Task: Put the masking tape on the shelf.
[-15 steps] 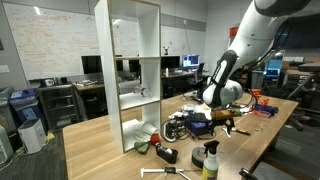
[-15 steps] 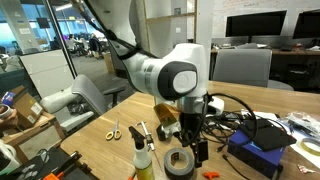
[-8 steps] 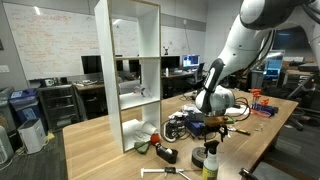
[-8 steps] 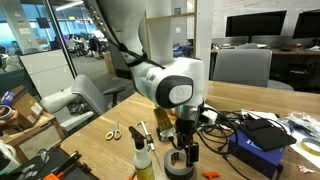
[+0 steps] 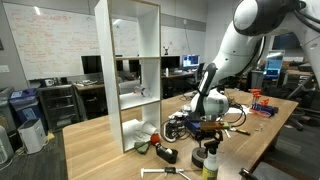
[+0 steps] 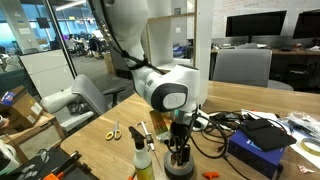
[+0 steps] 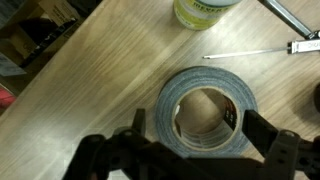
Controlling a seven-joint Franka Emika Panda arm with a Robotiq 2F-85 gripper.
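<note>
The masking tape (image 7: 205, 108), a dark roll with a tan inner core, lies flat on the wooden table. In the wrist view it sits right under my gripper (image 7: 202, 132). The gripper is open, with its fingers above the roll, not pressing on it. In an exterior view the gripper (image 6: 178, 153) points straight down just above the tape (image 6: 180, 167). In an exterior view my gripper (image 5: 207, 127) is low over the table and the tape is visible. The tall white shelf (image 5: 135, 70) stands at the table's far end; it also shows in an exterior view (image 6: 172, 30), behind the arm.
A yellow-green bottle (image 6: 143, 160) stands close beside the tape and also shows in the wrist view (image 7: 205, 10). Scissors (image 6: 113, 131), a blue box (image 6: 255, 145) and black cables lie around. A dispenser (image 5: 165, 153) sits near the shelf.
The arm has come down and shifted a little, bringing the open gripper low over the tape. The tape has not moved.
</note>
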